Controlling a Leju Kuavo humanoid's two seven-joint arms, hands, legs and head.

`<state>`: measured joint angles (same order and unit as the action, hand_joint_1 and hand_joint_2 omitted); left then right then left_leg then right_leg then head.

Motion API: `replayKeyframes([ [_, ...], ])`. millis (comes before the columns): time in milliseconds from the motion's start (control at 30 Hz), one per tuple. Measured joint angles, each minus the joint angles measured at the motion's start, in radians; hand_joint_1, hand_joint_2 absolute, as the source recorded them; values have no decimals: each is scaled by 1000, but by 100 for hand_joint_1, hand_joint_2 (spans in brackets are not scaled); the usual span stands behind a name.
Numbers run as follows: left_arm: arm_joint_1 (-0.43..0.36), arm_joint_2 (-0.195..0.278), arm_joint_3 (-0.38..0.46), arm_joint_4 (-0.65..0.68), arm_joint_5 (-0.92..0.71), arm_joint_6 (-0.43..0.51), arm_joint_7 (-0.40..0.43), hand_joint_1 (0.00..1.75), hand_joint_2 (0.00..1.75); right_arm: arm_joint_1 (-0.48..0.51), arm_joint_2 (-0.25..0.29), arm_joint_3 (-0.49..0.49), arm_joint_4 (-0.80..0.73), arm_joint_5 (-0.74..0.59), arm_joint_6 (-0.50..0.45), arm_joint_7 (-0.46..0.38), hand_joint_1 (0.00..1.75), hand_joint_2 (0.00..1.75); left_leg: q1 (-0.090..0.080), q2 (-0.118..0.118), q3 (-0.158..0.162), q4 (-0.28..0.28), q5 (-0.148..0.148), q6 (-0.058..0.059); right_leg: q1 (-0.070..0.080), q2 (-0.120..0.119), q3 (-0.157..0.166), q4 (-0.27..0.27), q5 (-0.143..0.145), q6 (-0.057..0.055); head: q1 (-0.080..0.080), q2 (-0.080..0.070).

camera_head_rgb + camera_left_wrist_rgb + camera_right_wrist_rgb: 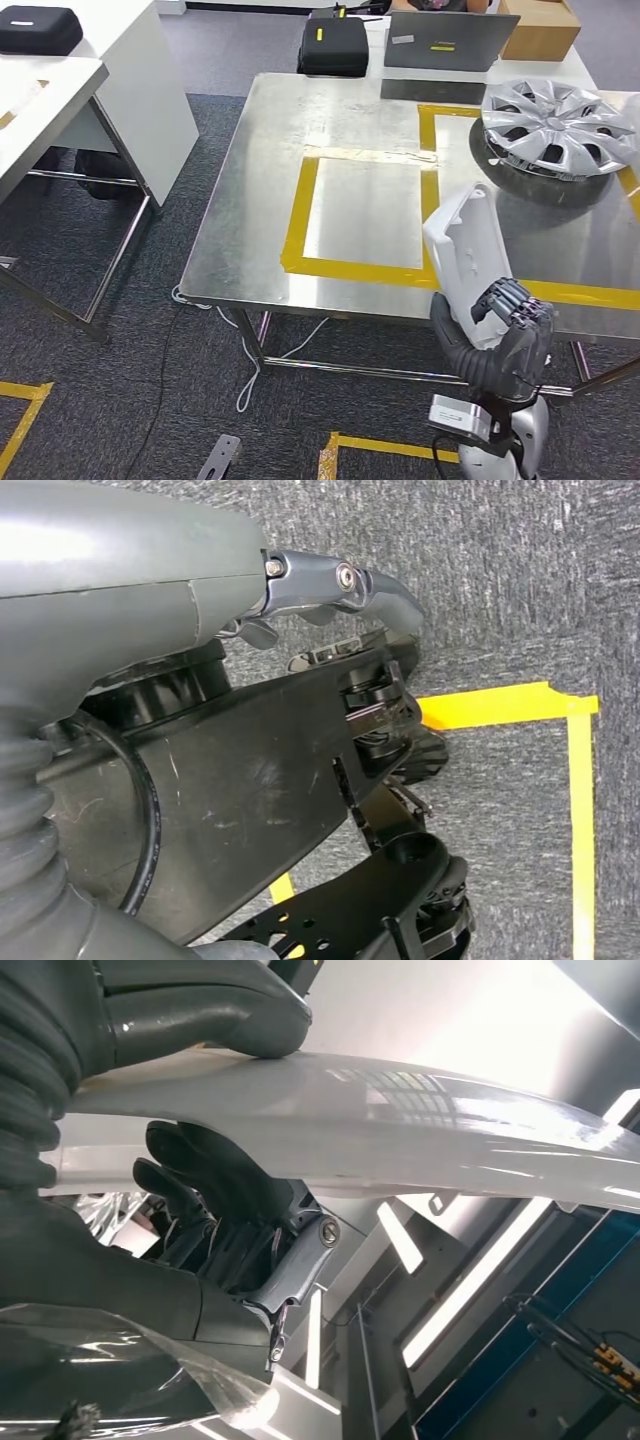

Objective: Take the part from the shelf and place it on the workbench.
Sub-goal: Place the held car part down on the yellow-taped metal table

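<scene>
Your right hand [513, 315] gripped the white part [464, 250] at the surface's [249, 215] near edge — you needed to carry it over the taped square [362, 215]; left hand [332, 585] probably empty.

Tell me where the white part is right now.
In the head view the white part is held upright in the right hand, at the near edge of the metal workbench, just in front of the silver hubcap.

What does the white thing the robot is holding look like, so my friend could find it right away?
Start at the big shiny metal workbench with yellow tape squares on it. At its near edge, toward the right, the robot's right hand holds up the white part, a curved, hollow, glossy plastic shell with rounded corners. Its neighbour, the hubcap, is silver, round and spoked; the part is plain white.
</scene>
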<state>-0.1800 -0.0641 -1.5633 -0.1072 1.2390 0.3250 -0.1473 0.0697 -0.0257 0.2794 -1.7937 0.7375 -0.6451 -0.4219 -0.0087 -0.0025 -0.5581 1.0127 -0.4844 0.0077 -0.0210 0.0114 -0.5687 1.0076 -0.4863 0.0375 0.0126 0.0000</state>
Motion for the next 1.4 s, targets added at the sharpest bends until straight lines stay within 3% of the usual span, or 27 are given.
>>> replayKeyframes([
  [633, 0, 0, 0, 0, 4, 0, 0, 0, 175, -1, -3, 8, 5, -2, -1, 3, 175, 175, 0, 0, 0, 0, 0, 0, 0, 0, 0, 0, 0, 0, 0, 0],
  [767, 0, 2, 0, 0, 6, 0, 1, 0, 175, -2, -3, 14, 5, -3, -1, 3, 175, 175, -5, 0, -3, 9, -2, 12, -6, -1, 1, -4, 5, 9, -1, 0],
  [867, 0, 3, 0, 0, 7, 0, 1, 0, 175, -3, -4, 16, 4, -5, -1, 3, 175, 175, -1, 2, 8, -19, 10, 27, -6, -1, -3, -2, -1, 16, 1, 0],
  [933, -1, 2, 0, 0, 7, 0, 2, 0, 175, -5, -5, 17, 4, -6, -1, 3, 175, 175, 5, 6, 20, -43, 22, 37, -5, -3, -37, 65, -41, 18, 4, 0],
  [1000, -1, 1, 0, 0, 7, 0, 2, 0, 175, -6, -6, 17, 5, -7, -2, 3, 175, 175, 4, 9, 21, -46, 22, 41, -4, -3, -102, 197, -99, 21, 5, 0],
  [1033, -1, 0, 0, 0, 7, 0, 2, 0, 175, -5, -7, 18, 6, -7, -2, 3, 175, 175, 5, 10, 22, -46, 21, 41, -5, -3, -130, 251, -114, 24, 5, 0],
  [1067, 0, 0, 0, 0, 7, 0, 2, 0, 175, -4, -7, 18, 7, -8, -2, 4, 175, 175, 6, 10, 22, -45, 19, 39, -7, -4, -143, 270, -109, 27, 5, 0],
  [1100, 0, 0, 0, 0, 7, 0, 2, 0, 175, -4, -8, 18, 8, -8, -2, 4, 175, 175, 8, 10, 24, -42, 16, 35, -9, -6, -135, 249, -86, 30, 5, 0],
  [1167, 0, -1, 0, 0, 7, 0, 2, 0, 175, -5, -9, 18, 9, -8, -2, 4, 175, 175, 14, 9, 27, -30, 4, 21, -14, -12, -75, 124, -18, 39, 5, 0],
  [1200, -1, 0, 0, 0, 7, 0, 2, 0, 175, -6, -9, 19, 10, -8, -2, 4, 175, 175, 14, 9, 25, -19, -5, 12, -15, -14, -43, 65, -1, 39, 7, 0],
  [1267, -1, 1, 0, 0, 7, 0, 3, 0, 175, -6, -10, 20, 11, -8, -2, 4, 175, 175, 12, 9, 21, -3, -16, 0, -12, -14, -15, 16, -3, 26, 7, 0],
  [1333, -1, 2, 0, 0, 7, 0, 3, 0, 175, -3, -10, 21, 12, -8, -2, 4, 175, 175, 12, 9, 20, 1, -21, -5, -10, -11, -13, 19, -9, 8, 5, 0],
  [1400, -2, 2, 0, 0, 6, 0, 3, 0, 175, -3, -10, 20, 12, -8, -2, 3, 175, 175, 15, 9, 13, 28, -40, -12, -11, -11, -6, 20, -14, -4, 3, 0],
])
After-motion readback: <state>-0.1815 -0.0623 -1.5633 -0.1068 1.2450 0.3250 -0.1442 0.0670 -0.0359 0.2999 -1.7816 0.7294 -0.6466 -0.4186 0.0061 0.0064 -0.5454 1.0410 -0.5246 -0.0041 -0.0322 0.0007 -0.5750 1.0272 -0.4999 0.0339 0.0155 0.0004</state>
